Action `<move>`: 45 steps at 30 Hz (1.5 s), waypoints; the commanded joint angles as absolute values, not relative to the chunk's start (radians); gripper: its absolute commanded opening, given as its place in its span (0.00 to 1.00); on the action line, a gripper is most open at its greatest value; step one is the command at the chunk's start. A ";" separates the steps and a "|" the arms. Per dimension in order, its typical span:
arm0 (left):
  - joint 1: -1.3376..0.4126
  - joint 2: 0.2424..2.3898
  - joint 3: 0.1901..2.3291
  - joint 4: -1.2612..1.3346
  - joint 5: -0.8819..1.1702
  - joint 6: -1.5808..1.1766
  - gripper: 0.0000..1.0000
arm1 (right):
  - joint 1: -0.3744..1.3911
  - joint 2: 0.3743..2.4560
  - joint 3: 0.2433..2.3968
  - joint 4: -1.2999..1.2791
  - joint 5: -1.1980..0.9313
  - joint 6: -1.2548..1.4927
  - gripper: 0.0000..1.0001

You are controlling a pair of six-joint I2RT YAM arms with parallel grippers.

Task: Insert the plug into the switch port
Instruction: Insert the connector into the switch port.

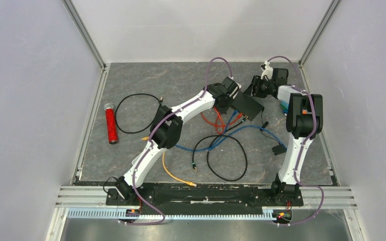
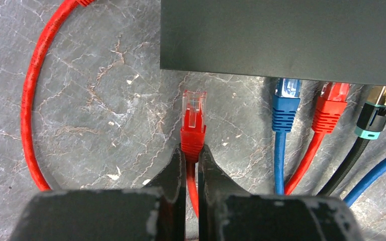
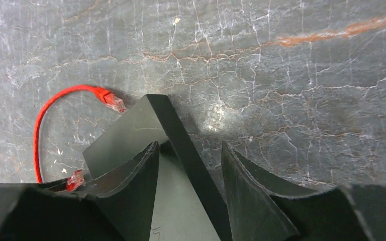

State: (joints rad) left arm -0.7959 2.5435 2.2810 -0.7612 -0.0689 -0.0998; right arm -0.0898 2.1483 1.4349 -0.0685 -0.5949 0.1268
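The black switch (image 1: 248, 106) lies at the back middle of the table. In the left wrist view its port face (image 2: 281, 35) is at the top, with a blue plug (image 2: 286, 103), a red plug (image 2: 330, 108) and a black-teal plug (image 2: 377, 115) in its ports. My left gripper (image 2: 192, 153) is shut on the boot of a loose red plug (image 2: 193, 113), whose clear tip points at the switch a short way below its edge. My right gripper (image 3: 188, 170) is open and straddles a side edge of the switch (image 3: 125, 135); its right finger (image 3: 246, 186) stands apart from it.
A red tube (image 1: 111, 123) lies at the left beside a black cable loop (image 1: 130, 113). An orange cable (image 1: 173, 173), a black cable loop (image 1: 226, 155) and blue cables (image 1: 216, 140) lie in front of the switch. A second red plug (image 3: 111, 100) lies by the switch's far corner.
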 commanded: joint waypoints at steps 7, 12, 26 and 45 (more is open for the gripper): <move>-0.787 2.580 2.313 -0.802 -0.047 -0.196 0.02 | -0.081 2.193 1.485 -0.065 -0.670 0.073 0.46; -0.788 2.539 2.269 -0.824 -0.056 -0.227 0.08 | -0.081 2.173 1.452 -0.064 -0.656 0.061 0.45; -0.787 2.366 2.086 -0.685 -0.115 -0.178 0.02 | -0.089 2.005 1.372 -0.065 -0.616 0.121 0.54; -0.788 2.199 1.979 -0.552 -0.051 -0.202 0.02 | 0.096 1.806 0.959 0.587 -0.820 0.687 0.49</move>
State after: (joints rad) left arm -0.7868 2.2646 1.9957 -0.5888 -0.0757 -0.1852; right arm 0.0578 1.8252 0.9234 0.4728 -0.8124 0.6327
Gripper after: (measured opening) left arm 0.066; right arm 0.501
